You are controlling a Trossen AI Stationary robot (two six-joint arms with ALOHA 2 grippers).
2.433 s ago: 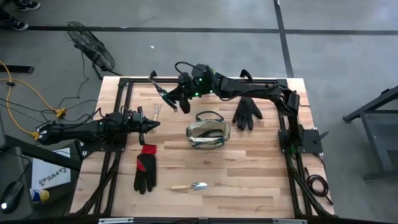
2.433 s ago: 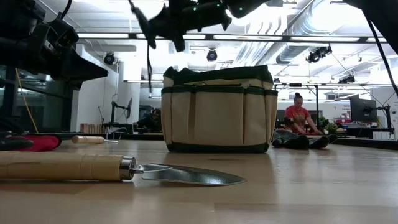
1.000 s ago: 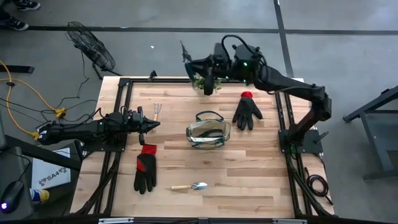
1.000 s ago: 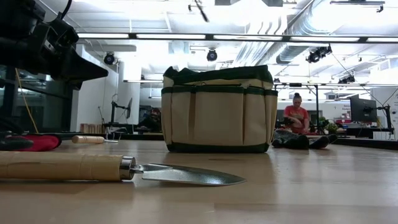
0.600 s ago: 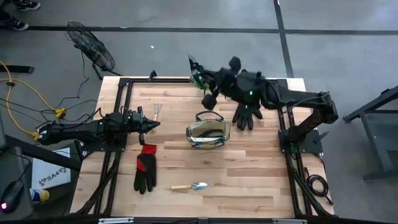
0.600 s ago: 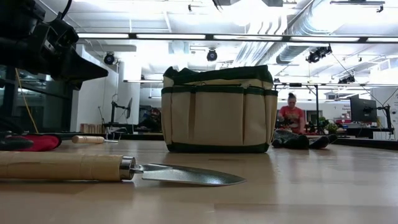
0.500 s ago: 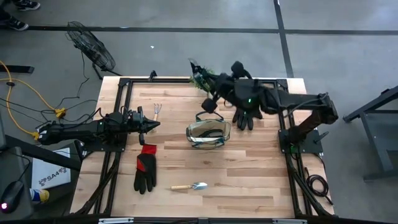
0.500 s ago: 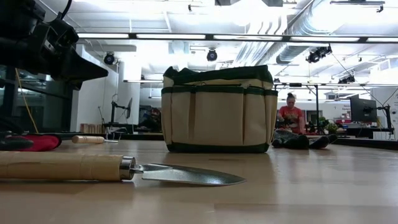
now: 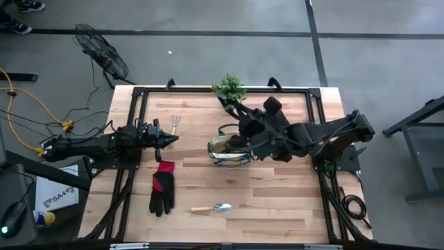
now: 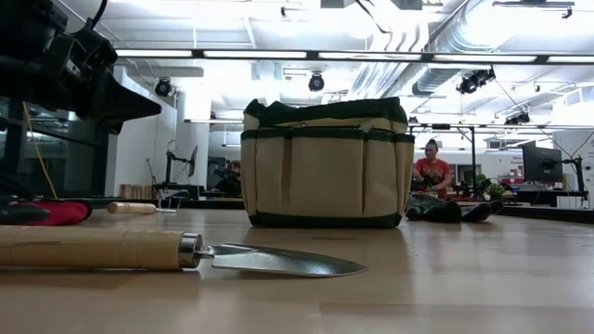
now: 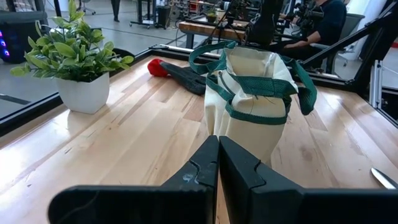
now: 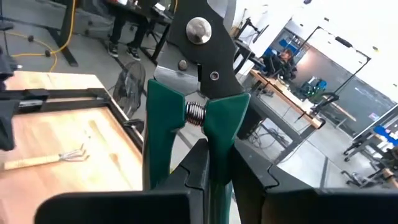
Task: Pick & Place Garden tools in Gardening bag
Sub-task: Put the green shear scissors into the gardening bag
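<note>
The olive-khaki gardening bag (image 9: 232,150) stands upright on its base mid-table; it also shows in the low view (image 10: 325,162) and the left wrist view (image 11: 255,99). My right gripper (image 9: 244,125) hovers over the bag's far rim, shut on green-handled pruning shears (image 12: 199,74). My left gripper (image 9: 171,139) is shut and empty, left of the bag. A black glove with a red cuff (image 9: 161,191), a wooden-handled trowel (image 9: 211,207) and a small hand rake (image 9: 175,123) lie flat on the table. The second glove (image 11: 180,71) lies beyond the bag. My right gripper pinches one green handle (image 12: 219,146) of the shears between its two fingers; the other handle (image 12: 163,137) lies outside one finger (image 12: 196,165). The shears run along the fingers, their blades pointing ahead of the gripper. They are lifted clear, above the bag's far rim.
A small green potted plant (image 9: 229,87) stands at the table's far edge behind the bag. Black frame rails (image 9: 135,132) run along the table's sides. People sit in the room beyond the table (image 10: 434,172).
My right gripper, still shut on the shears, has risen and moved rightward in the high view, and now hangs over the bag's far rim. Its arm now covers the second glove in the high view.
</note>
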